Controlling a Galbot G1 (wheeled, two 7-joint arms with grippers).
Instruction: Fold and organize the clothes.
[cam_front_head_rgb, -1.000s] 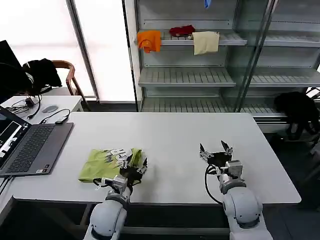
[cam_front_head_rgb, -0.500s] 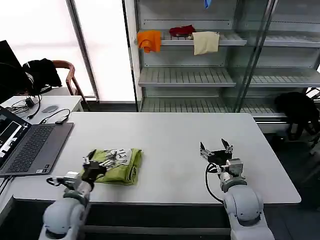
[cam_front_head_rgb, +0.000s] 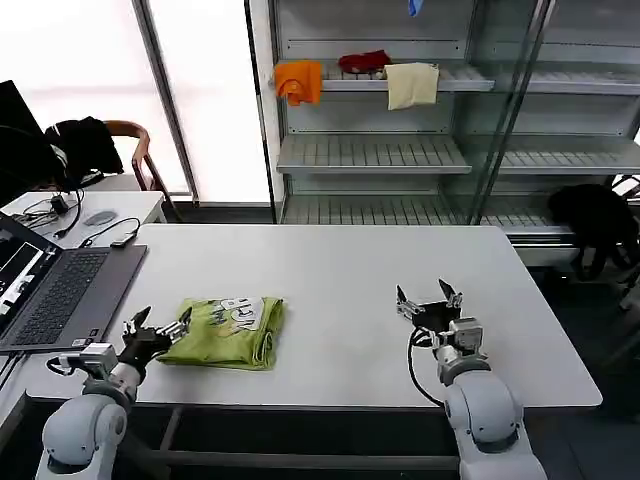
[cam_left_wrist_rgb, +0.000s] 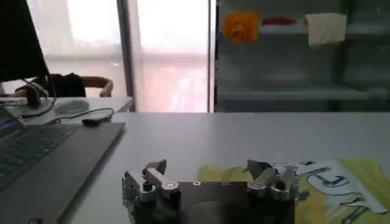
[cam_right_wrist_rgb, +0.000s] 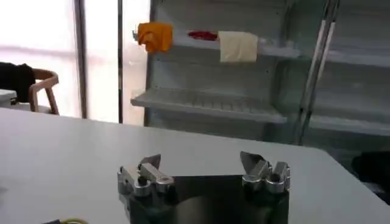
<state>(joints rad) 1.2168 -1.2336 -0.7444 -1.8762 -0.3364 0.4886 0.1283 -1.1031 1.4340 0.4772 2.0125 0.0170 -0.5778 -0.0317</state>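
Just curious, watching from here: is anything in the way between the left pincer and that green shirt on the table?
Nothing visible. The left pincer is open at the edge of the shirt, with bare table around; the laptop lies off to its side.

Soft matt cotton T-shirt (cam_front_head_rgb: 228, 331)

The folded T-shirt (cam_front_head_rgb: 227, 330) carried a grey-white print of large block letters, but no word of it could be read.
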